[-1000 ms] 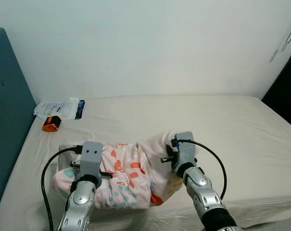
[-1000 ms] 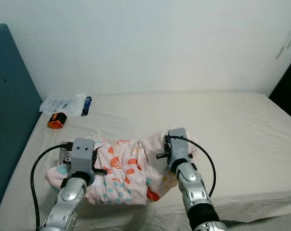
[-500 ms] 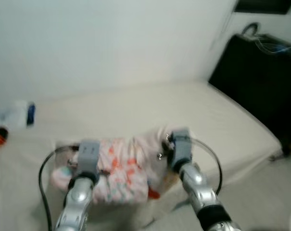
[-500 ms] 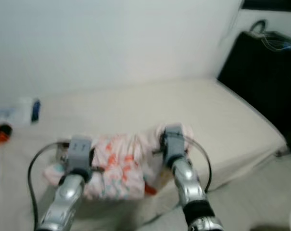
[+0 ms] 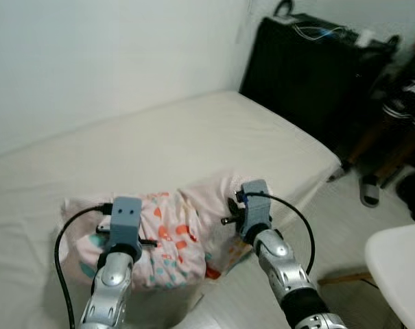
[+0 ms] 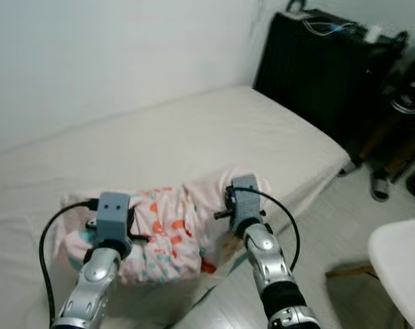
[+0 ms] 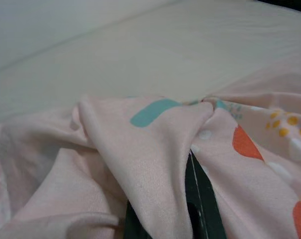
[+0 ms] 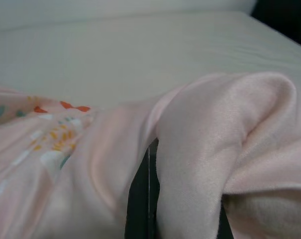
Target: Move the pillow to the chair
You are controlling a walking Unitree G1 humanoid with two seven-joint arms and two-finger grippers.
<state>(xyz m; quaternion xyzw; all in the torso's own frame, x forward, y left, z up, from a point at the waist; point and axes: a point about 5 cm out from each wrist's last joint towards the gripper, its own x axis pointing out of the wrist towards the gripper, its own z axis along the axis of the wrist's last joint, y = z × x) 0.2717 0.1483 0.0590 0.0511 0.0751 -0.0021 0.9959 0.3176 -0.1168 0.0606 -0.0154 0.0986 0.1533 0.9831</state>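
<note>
Your left hand (image 7: pixel 190 199) and right hand (image 8: pixel 150 199) are each pinched tight on an end of the pillow (image 5: pixel 173 236), held just above the bed (image 5: pixel 193 144). It looks soft, light and floppy, so grip thick bunches.

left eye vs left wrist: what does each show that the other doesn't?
Left eye alone: both arms, the right gripper at the pillow's far end, the black cabinet, a person's legs and a white seat edge. Left wrist alone: the left gripper with its black fingers pinching a fabric fold. Shared: the pink patterned pillow and the cream bed.
</note>
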